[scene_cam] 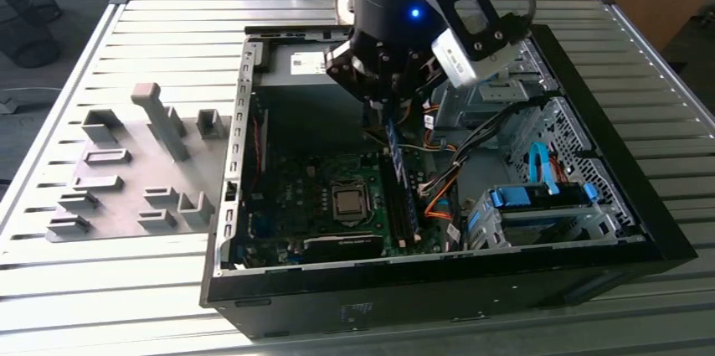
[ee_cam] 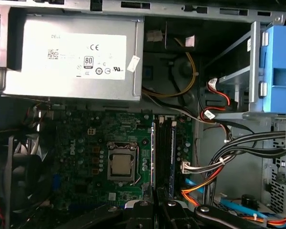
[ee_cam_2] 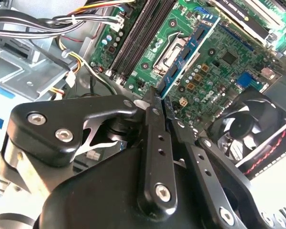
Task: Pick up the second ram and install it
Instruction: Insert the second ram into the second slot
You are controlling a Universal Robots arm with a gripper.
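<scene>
Inside the open computer case (scene_cam: 625, 230), lying on a slatted metal worktop (scene_cam: 167, 289): gripper (ee_cam_2: 158, 100), its black fingers (ee_cam_2: 152, 143) pressed onto the second ram (ee_cam_2: 188, 52), a blue stick with black chips. Stick held edge-down above the green motherboard (ee_cam_2: 229, 62), close beside the processor socket (ee_cam: 121, 164) and near the black memory slots (ee_cam_2: 138, 33); whether it touches a slot cannot be told. Grey power supply (ee_cam: 71, 57) with white label at the case's far end. Black fan (ee_cam_2: 250, 129) beside the board. Grey holder blocks (scene_cam: 146, 163) on the worktop, toward the exterior view's left of the case.
</scene>
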